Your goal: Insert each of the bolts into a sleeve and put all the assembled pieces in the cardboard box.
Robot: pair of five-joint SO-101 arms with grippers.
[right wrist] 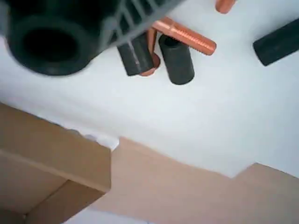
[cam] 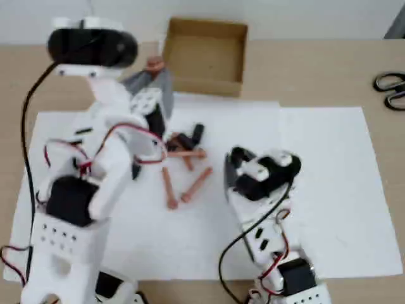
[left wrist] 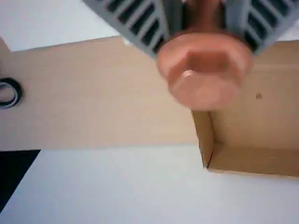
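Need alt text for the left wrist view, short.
The left gripper holds a copper-coloured bolt, head toward the camera, with a corner of the cardboard box behind it. The wooden table and white paper lie beyond.

Coppery matt bolts; matt black sleeves; cardboard box; paper sheet.

Copper-orange bolts, black sleeves, plain brown cardboard box, white paper sheet, pale tan worktop with faint grain, black-handled scissors
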